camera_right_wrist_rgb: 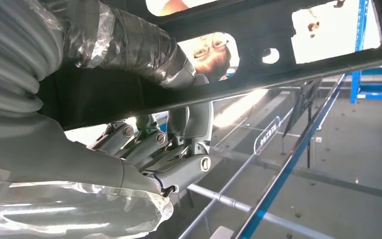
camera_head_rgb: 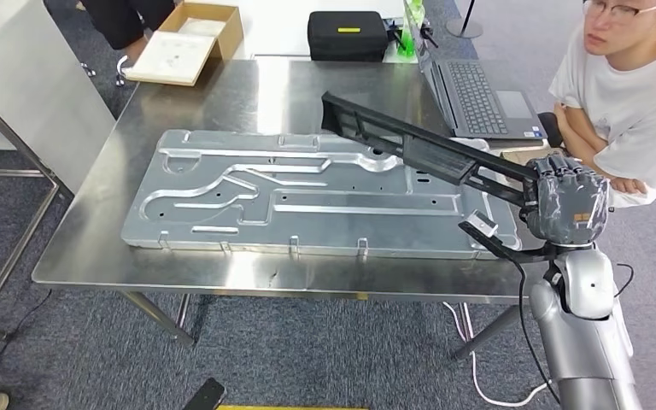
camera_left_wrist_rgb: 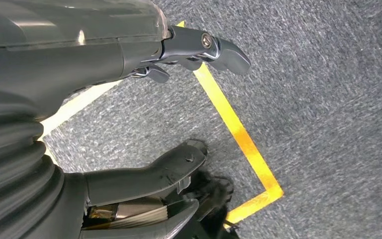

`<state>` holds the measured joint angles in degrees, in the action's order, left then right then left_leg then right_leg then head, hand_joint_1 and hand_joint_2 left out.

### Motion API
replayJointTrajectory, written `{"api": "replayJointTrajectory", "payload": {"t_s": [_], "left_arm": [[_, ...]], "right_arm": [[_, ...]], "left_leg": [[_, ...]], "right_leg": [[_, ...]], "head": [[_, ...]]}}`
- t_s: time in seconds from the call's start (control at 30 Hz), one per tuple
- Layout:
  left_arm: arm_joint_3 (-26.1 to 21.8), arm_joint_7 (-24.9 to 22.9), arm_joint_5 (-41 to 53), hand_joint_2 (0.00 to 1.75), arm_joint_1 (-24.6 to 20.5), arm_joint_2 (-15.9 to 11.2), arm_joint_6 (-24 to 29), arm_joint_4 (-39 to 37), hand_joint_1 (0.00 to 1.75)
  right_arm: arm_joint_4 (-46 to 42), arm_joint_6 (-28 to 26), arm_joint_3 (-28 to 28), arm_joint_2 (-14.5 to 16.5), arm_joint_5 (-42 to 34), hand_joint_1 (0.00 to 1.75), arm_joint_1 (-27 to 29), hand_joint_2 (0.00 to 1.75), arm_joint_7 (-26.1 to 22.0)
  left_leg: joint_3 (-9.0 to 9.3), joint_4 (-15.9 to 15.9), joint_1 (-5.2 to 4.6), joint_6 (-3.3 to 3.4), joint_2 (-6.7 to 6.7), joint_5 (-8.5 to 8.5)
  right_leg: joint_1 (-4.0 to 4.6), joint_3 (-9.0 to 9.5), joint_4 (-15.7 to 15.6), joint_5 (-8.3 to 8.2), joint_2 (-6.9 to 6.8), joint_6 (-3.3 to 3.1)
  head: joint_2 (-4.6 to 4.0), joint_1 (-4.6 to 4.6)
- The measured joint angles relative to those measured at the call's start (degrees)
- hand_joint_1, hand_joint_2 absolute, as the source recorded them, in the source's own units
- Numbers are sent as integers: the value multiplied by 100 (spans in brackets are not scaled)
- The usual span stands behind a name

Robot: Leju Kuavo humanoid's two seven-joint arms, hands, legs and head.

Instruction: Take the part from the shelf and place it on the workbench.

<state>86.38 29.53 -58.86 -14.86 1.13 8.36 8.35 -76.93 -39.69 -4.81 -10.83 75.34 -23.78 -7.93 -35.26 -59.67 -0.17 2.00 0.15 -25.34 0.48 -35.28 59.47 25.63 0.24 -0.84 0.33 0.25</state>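
From the head view, the right hand (camera_head_rgb: 568,203) grips one end of the long black part (camera_head_rgb: 418,154), holding it slanted above the counter (camera_head_rgb: 248,85) and the grey plate (camera_head_rgb: 307,201). It looks stiff and unbalanced; a grip nearer its middle would steady it. The left wrist view shows the left hand (camera_left_wrist_rgb: 179,99) over carpet, fingers (camera_left_wrist_rgb: 219,47) spread, holding nothing. The right wrist view alone shows the fingers (camera_right_wrist_rgb: 149,144) wrapped under the part's slotted rail.

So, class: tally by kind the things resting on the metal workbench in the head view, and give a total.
Large machined aluminium plate: 1
Laptop: 1
Cardboard box: 1
Total: 3
The long black part is in the right hand, held above the workbench, so it is not counted.
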Motion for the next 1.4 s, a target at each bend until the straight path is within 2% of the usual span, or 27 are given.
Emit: {"api": "replayJointTrajectory", "payload": {"t_s": [0.07,0.13,0.17,0.23,0.27,0.3,0.33,0.4,0.43,0.5,0.57,0.63,0.77,0.83,0.87,0.9,0.93,0.97,1.0,1.07,1.13,1.2,1.23,1.3,1.33,1.37,1.4], "left_arm": [[0,9,-3,175,4,0,-4,0,0],[0,21,-11,175,5,3,-7,0,0],[0,26,-17,175,3,2,-7,0,0],[0,35,-28,175,6,-5,-3,0,0],[0,39,-32,175,12,-8,-2,0,0],[0,44,-33,175,21,-9,0,0,0],[0,53,-33,175,30,-10,1,0,0],[0,77,-23,175,43,-13,1,0,0],[-1,90,-14,175,46,-18,1,0,0],[-2,109,7,175,50,-34,1,0,0],[-2,116,8,175,61,-43,-2,0,0],[-2,117,1,175,67,-43,-3,0,0],[-2,117,-4,175,67,-44,-3,0,0],[-2,119,-18,175,67,-48,-2,0,0],[-2,123,-40,131,85,-51,2,0,0],[-2,127,-69,87,105,-58,8,0,0],[-2,132,-96,44,126,-67,16,0,0],[-2,137,-130,0,145,-81,23,0,0],[-2,142,-152,0,144,-100,27,0,0],[-2,157,-187,0,134,-131,30,0,0],[-2,166,-198,0,134,-146,30,0,0],[-2,169,-207,0,137,-152,28,0,0],[-2,169,-214,0,135,-155,28,0,0],[-2,169,-227,0,135,-159,28,0,0],[-2,168,-233,0,137,-161,29,0,0],[-2,168,-237,0,141,-161,29,0,0],[-2,168,-239,0,145,-161,29,0,0]], "right_arm": [[61,17,1,-44,-2,175,-8,175,40],[118,52,1,-102,-3,175,-17,175,85],[152,72,1,-138,-3,131,-31,175,116],[252,110,1,-212,-4,44,-56,175,190],[312,128,1,-244,-3,0,-58,175,224],[371,144,1,-275,-1,0,-54,175,253],[424,153,1,-303,4,0,-51,175,277],[510,163,1,-364,9,0,-54,175,316],[547,171,1,-387,7,0,-62,175,336],[622,205,-1,-421,-23,0,-81,175,375],[693,303,-3,-446,-99,0,-98,175,414],[744,417,-4,-468,-180,0,-117,175,443],[759,461,-4,-476,-212,0,-129,175,452],[780,510,-4,-489,-251,0,-152,175,465],[865,682,-6,-508,-365,0,-173,175,490],[970,965,-8,-531,-580,0,-201,175,503],[1085,1325,-11,-551,-871,0,-239,175,502],[1222,1831,-16,-568,-1303,0,-294,175,477],[1316,2311,-21,-573,-1772,0,-362,175,421],[1509,3137,-36,-575,-2655,0,-503,175,320],[1659,3510,-56,-578,-3141,0,-596,175,266],[1763,3587,-87,-593,-3284,0,-684,175,244],[1810,3609,-104,-604,-3320,0,-735,175,238],[1910,3750,-142,-621,-3494,0,-810,175,223],[1964,3877,-164,-624,-3658,0,-823,131,205],[2020,4014,-186,-625,-3858,0,-825,87,168],[2070,4139,-208,-626,-4070,0,-823,44,105]], "left_leg": [[30,57,-8,17,0,14],[74,143,11,59,3,60],[95,183,25,79,5,81],[105,209,34,92,7,92],[105,208,35,92,7,90],[105,204,38,88,6,85],[106,196,44,78,6,77],[107,153,65,25,4,41],[100,121,65,-12,1,17],[90,87,61,-83,-1,-13],[95,93,71,-145,2,-18],[87,84,92,-195,6,-40],[74,61,103,-212,6,-66],[39,-58,106,-211,5,-147],[-167,-497,101,-196,4,-325],[-324,-825,89,-166,1,-426],[-409,-998,70,-124,-1,-440],[-406,-990,42,-68,-4,-369],[-199,-563,10,-23,-5,-190],[56,-34,-32,14,-4,-40],[91,65,-43,28,-6,-30],[123,150,-28,79,-5,28],[140,195,-18,103,-2,57],[154,229,-11,124,3,79],[152,228,-10,126,4,78],[151,225,-9,124,4,76],[151,219,-4,118,3,71]], "right_leg": [[-11,-2,-9,-3,-4,57],[-23,-43,103,91,-6,114],[-35,-133,304,217,-6,144],[-91,-458,980,545,-6,202],[-122,-612,1279,642,-8,232],[-154,-699,1425,645,-10,262],[-187,-681,1358,540,-15,290],[-253,-381,713,183,-33,350],[-254,-213,375,60,-37,363],[-227,-50,41,-1,-25,316],[-192,-47,32,-3,-3,210],[-186,-38,13,-15,2,140],[-195,-28,-1,-25,2,113],[-188,-21,-2,-23,1,88],[-157,-17,-1,-17,2,55],[-120,-10,2,-11,6,21],[-87,-4,5,-6,13,-6],[-55,4,8,-2,23,-25],[-41,8,13,2,34,-22],[-35,0,18,-1,49,6],[-47,-8,6,-14,51,63],[-67,-32,61,39,39,123],[-73,-98,206,142,33,152],[-103,-379,809,472,23,204],[-123,-548,1154,611,20,230],[-150,-671,1396,668,15,257],[-178,-704,1445,618,9,282]], "head": [[0,-1],[0,2],[0,4],[0,6],[0,5],[0,5],[0,5],[0,5],[0,5],[0,4],[0,1],[0,0],[0,-1],[0,1],[0,1],[0,1],[0,1],[0,1],[0,1],[0,2],[0,2],[0,2],[0,3],[0,4],[0,4],[0,4],[0,3]]}}
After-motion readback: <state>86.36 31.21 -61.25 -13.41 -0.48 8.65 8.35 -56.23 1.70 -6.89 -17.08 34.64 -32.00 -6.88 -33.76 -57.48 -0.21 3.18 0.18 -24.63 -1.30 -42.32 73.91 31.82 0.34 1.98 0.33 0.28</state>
